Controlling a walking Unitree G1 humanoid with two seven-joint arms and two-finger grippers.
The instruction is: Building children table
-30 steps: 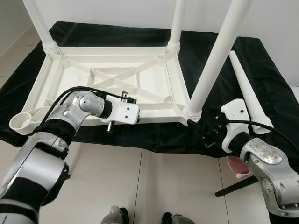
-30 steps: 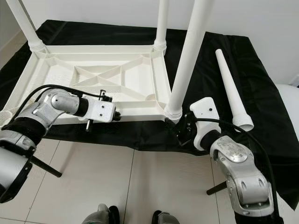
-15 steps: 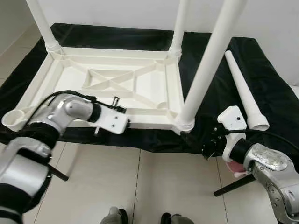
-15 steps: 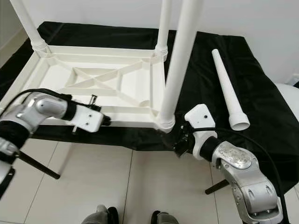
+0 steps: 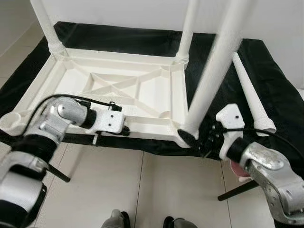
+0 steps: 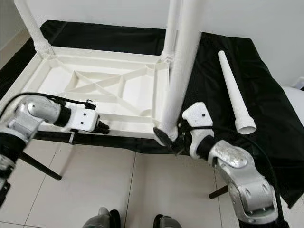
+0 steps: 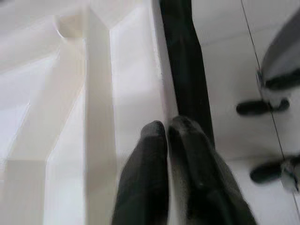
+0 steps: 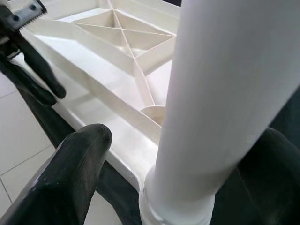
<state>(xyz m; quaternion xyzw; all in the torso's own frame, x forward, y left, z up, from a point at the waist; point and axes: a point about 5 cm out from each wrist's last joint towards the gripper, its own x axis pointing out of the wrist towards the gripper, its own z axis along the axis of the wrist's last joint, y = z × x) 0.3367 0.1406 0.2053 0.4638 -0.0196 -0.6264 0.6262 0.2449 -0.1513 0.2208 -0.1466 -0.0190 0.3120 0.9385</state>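
Observation:
A white child's tabletop lies upside down on a black cloth. Three white legs stand in its corner sockets: far left, far right and near right. The near-left socket holds nothing. A loose leg lies on the cloth at the right. My right gripper is open, its fingers standing either side of the near-right leg's base. My left gripper is shut, its fingers gripping the tabletop's near rim.
The cloth-covered surface ends just in front of the tabletop, with tiled floor below. A black stand leg slants out at the lower right, another at the lower left. A white wall rises behind.
My right gripper has moved left, in from beside the near-right leg's base, and now straddles it. My left gripper stays shut at the near rim. The camera has not shifted.

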